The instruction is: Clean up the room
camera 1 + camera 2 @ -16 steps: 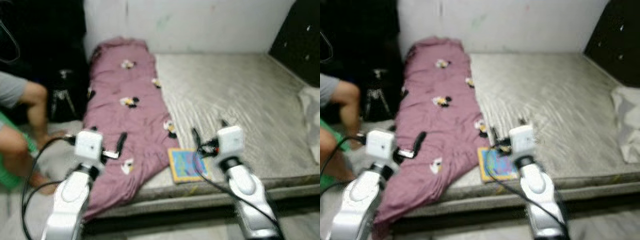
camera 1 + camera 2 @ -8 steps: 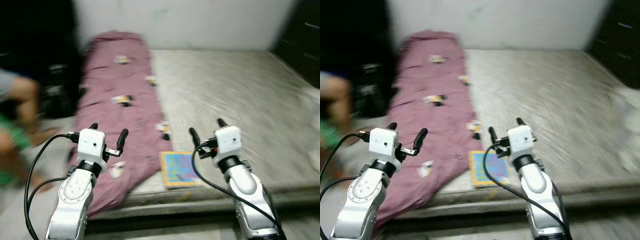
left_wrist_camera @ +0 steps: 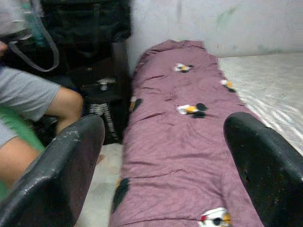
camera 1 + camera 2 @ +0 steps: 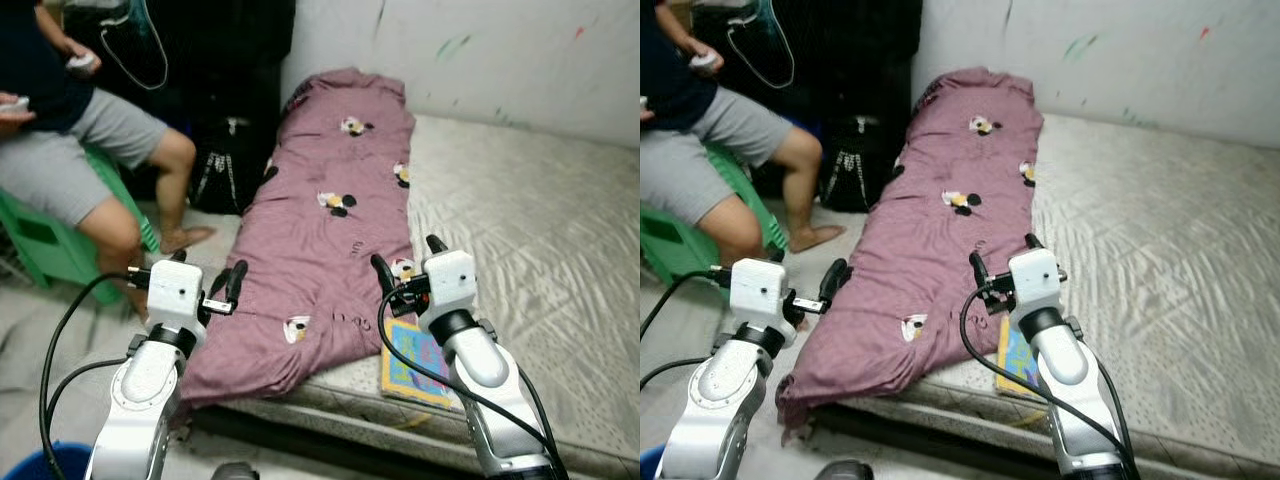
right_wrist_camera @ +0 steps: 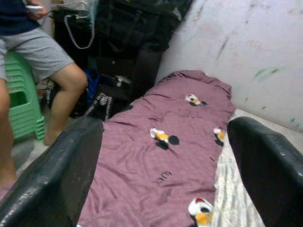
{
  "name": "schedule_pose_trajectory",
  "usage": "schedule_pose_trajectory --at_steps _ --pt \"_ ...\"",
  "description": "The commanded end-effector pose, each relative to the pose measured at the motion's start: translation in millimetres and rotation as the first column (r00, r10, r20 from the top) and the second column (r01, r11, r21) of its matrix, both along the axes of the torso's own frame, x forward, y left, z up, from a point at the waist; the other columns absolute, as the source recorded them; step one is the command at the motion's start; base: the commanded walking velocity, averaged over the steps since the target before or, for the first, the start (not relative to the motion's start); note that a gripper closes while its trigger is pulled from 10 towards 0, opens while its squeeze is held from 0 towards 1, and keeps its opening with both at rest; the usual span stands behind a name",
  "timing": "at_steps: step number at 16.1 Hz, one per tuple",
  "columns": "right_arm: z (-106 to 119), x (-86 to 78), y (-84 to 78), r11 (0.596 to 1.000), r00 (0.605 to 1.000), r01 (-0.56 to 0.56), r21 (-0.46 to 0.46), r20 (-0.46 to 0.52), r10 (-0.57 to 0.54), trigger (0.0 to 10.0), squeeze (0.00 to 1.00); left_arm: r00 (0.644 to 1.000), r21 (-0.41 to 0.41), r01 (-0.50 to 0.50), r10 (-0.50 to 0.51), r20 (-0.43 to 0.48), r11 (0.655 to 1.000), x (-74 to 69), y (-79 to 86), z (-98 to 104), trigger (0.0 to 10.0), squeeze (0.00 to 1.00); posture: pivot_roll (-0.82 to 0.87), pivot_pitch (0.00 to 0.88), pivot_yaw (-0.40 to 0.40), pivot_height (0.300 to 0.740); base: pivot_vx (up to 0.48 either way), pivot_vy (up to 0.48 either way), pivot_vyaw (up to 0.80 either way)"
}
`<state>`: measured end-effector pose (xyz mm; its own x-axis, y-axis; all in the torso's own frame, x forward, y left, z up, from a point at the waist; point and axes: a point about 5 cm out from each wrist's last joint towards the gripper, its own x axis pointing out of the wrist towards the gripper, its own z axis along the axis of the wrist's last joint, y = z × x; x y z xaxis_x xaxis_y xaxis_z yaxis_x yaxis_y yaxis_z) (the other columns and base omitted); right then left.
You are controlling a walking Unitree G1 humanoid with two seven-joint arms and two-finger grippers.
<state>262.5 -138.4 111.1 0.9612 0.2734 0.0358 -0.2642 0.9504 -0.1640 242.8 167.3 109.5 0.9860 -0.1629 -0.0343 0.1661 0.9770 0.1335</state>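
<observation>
Left gripper (image 4: 205, 285) and right gripper (image 4: 405, 263) are hovering wide open and empty over the mauve cartoon-print quilt (image 4: 330, 230) mid-frame, whose lower-left corner is overhanging the grey mattress (image 4: 540, 230), likely dragging on any one-sided pull.

A bare grey mattress (image 4: 520, 230) is sitting low against the white wall. A mauve blanket (image 4: 330, 240) with small cartoon prints is lying lengthwise along the mattress's left side, its near end spilling over the front edge. A colourful book (image 4: 412, 355) is lying flat at the front edge, just beside the blanket.
</observation>
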Motion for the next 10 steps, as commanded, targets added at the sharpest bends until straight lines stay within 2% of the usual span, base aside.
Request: schedule_pose_trajectory --at_steps 1,10 --pt "1.9 0.6 -4.1 1.0 1.0 0.01 0.005 0.004 -0.01 10.0 0.0 1.0 -0.001 0.024 -0.024 0.009 1.0 0.9 -3.8 2.1 10.0 0.0 0.0 0.0 -0.076 0.74 0.0 -0.259 0.0" --pt "2.6 2.2 -2.1 1.0 1.0 -0.004 -0.002 0.01 0.004 10.0 0.0 0.999 -0.007 0.034 -0.033 0.015 0.999 1.7 -4.5 2.4 10.0 0.0 0.0 0.0 -0.079 0.74 0.0 -0.278 0.0"
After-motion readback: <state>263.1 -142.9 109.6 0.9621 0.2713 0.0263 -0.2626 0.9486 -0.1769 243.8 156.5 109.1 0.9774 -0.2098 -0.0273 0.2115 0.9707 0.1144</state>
